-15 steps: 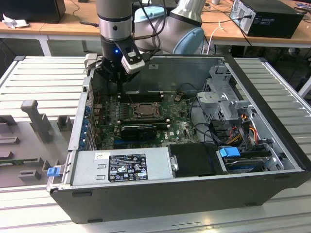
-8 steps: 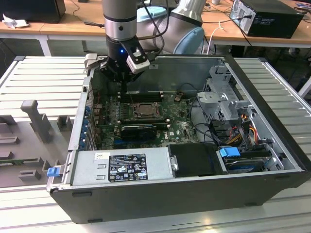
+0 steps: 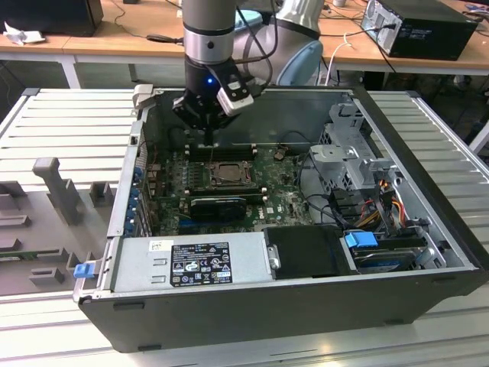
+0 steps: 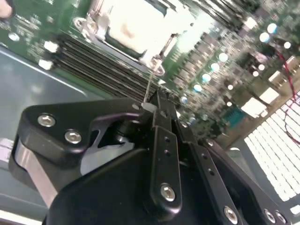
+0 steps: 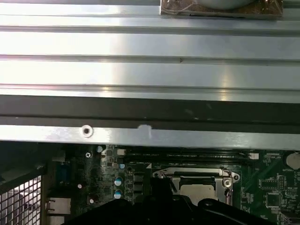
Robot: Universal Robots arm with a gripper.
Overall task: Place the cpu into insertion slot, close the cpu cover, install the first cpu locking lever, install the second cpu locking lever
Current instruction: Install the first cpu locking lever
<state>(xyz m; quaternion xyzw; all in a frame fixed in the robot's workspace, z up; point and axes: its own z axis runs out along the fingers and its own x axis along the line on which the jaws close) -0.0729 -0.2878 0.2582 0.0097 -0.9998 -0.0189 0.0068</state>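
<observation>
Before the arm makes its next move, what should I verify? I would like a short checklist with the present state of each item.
1. Is the cpu seated: ok, its pale top lies inside the cut-out of the cover.
2. Is the cover down: ok, it looks flat in the exterior view.
3. Is the lever latched: not ok, it rises from the socket corner.
4. Does the gripper hold the lever: cannot tell; its tips meet at the lever's end.
5. Clearance to the memory slots: cannot tell.
</observation>
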